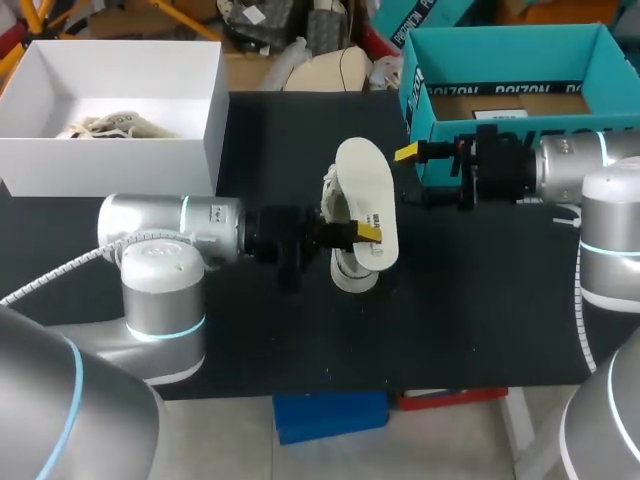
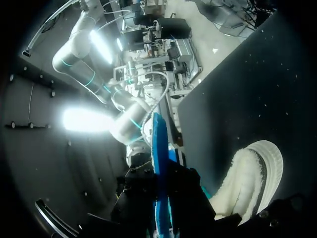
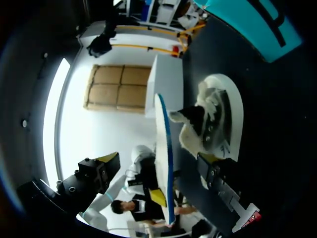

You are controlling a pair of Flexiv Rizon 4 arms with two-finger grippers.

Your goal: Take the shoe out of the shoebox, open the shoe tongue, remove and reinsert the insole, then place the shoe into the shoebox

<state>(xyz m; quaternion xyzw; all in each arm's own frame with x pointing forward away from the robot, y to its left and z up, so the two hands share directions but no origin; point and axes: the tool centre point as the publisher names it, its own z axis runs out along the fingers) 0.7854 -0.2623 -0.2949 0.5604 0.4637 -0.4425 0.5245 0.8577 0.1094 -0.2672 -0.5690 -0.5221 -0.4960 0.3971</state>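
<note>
Our left claw (image 1: pixel 362 235) is gripping the insole (image 1: pixel 366 190) by one end, and the rest of it sticks out past the fingertips. It hangs just over the shoe (image 1: pixel 350 268), which lies on the black table (image 1: pixel 480 300) directly under this claw. We judge the insole is held like this so that it is free of the shoe yet close enough to be fed back in. Its free end also sits where the other arm could help.

Our right claw (image 1: pixel 408 177) is open and holds nothing. Its fingers are spread wide and point at the insole from the far side, with the insole just ahead of them and apart from them. That looks to us like readiness to steady the insole or the shoe. The teal shoebox (image 1: pixel 500 45) stands right beside this claw, handy for the final step, and a white box (image 1: pixel 110 150) sits well away beyond our left arm.

From above, the insole shows its broad white face. Both wrist views catch it edge-on as a thin blue-lined strip. The left wrist view shows that strip running between its own dark fingers, with the shoe's ribbed sole beside them. Only the right wrist view looks into the shoe's mouth, with its laces and tongue. It also shows a yellow fingertip (image 3: pixel 157 197) of the left claw pressed on the insole.
</note>
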